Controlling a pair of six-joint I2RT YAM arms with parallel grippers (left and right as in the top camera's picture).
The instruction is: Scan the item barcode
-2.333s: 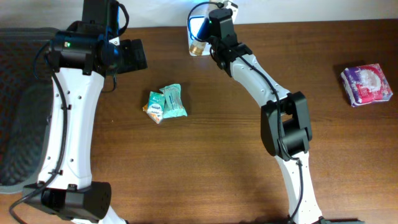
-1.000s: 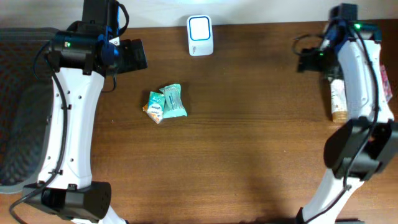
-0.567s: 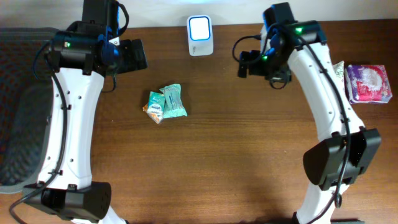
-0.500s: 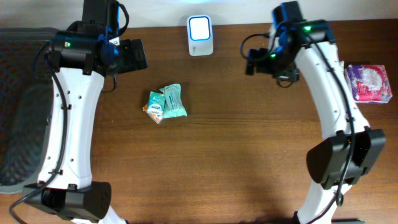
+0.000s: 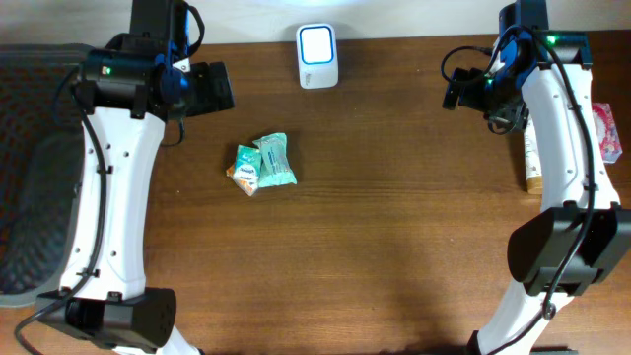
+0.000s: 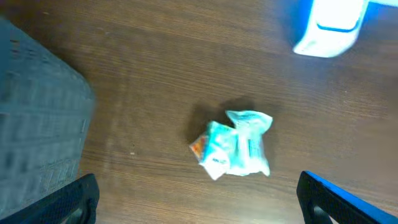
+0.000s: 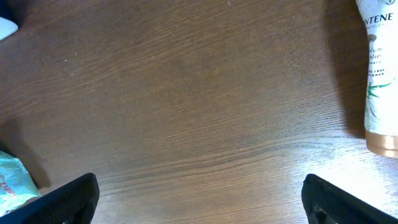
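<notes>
Both hands wide open, empty: left hand (image 5: 215, 87), right hand (image 5: 457, 92). Risk: crinkled teal packet (image 5: 264, 165) may slip in grasp, or barcode may face away from scanner (image 5: 317, 44).

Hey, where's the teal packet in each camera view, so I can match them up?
Overhead: teal packet left of centre.
Left wrist: teal packet just right of centre.
Right wrist: only its corner, bottom-left edge.
Shared landmark: white scanner, top centre overhead, top right in left wrist.

Teal packet (image 5: 264, 164), white-blue scanner (image 5: 317, 43)
</notes>
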